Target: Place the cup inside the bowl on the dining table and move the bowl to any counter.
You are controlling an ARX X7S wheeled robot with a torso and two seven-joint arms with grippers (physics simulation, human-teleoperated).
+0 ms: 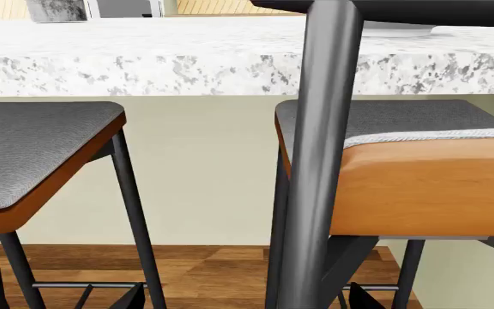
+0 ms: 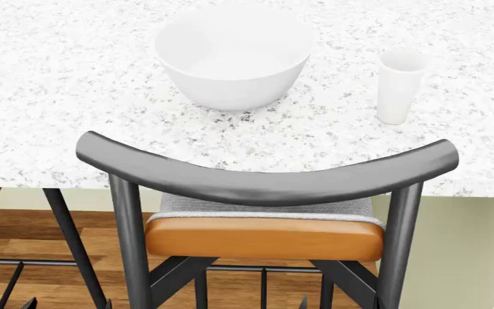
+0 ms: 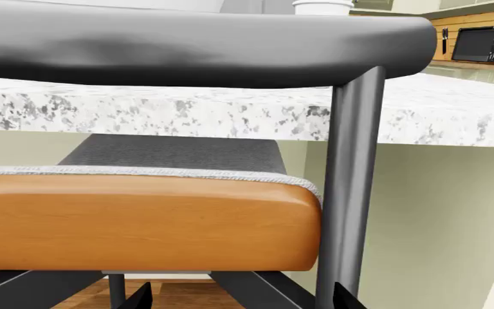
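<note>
The large white bowl (image 2: 232,56) stands upright on the white speckled dining table (image 2: 58,96). The small white cup (image 2: 399,85) stands upright to the bowl's right, apart from it. In the right wrist view only the cup's base (image 3: 323,6) shows above a chair back. Both grippers are low, below the table top and behind a chair. My left gripper (image 1: 245,299) is open and empty, its fingertips (image 1: 131,297) just showing. My right gripper (image 3: 241,297) is open and empty, its fingertips (image 3: 139,296) at the frame edge.
A chair with a curved dark back rail (image 2: 264,177), a grey cushion and an orange-brown seat (image 2: 264,238) stands between me and the table. A second chair (image 1: 33,154) stands beside it. A far counter (image 3: 478,64) carries a black microwave (image 3: 485,44). The floor is wood.
</note>
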